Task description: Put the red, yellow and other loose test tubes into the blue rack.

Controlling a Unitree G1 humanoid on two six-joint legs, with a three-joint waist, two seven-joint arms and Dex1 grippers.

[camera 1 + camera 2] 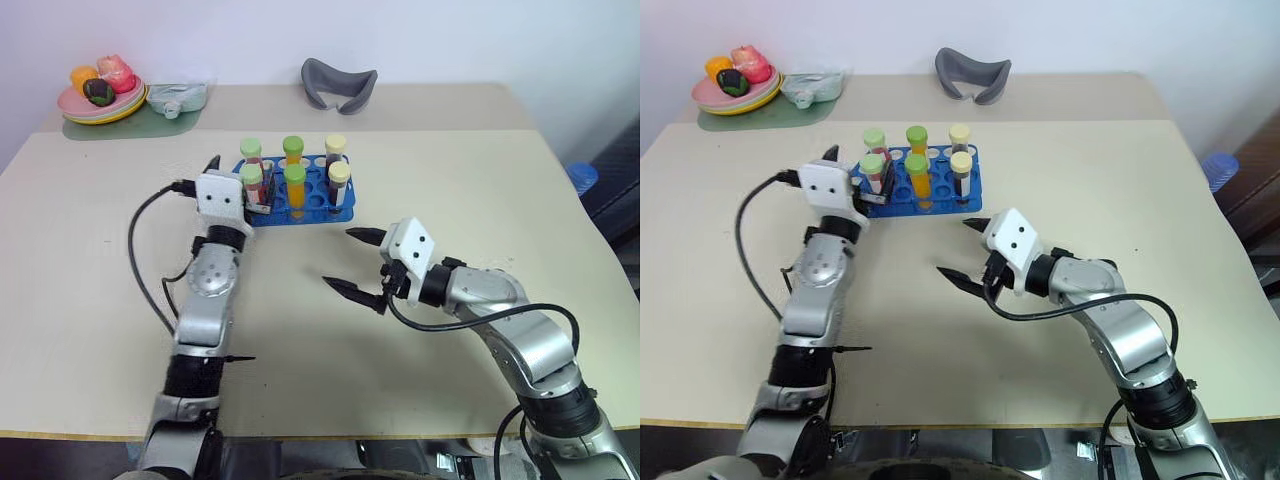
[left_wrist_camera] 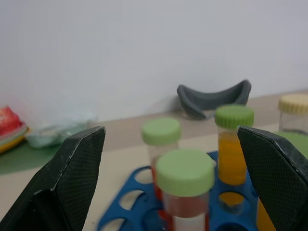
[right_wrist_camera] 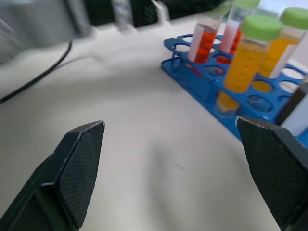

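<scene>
Now bright blue rack (image 1: 300, 205) with round holes, six capped tubes (image 1: 295, 188) upright, red, orange, dark, both pincers, left (image 2: 173, 192) and right (image 1: 352, 262), spread wide, empty.

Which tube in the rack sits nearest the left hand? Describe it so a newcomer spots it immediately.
On the beige table stands the blue rack. At its near-left corner, just ahead of the open left hand, is the red tube: green-capped with red liquid, whereas the tube beside it holds orange.
</scene>
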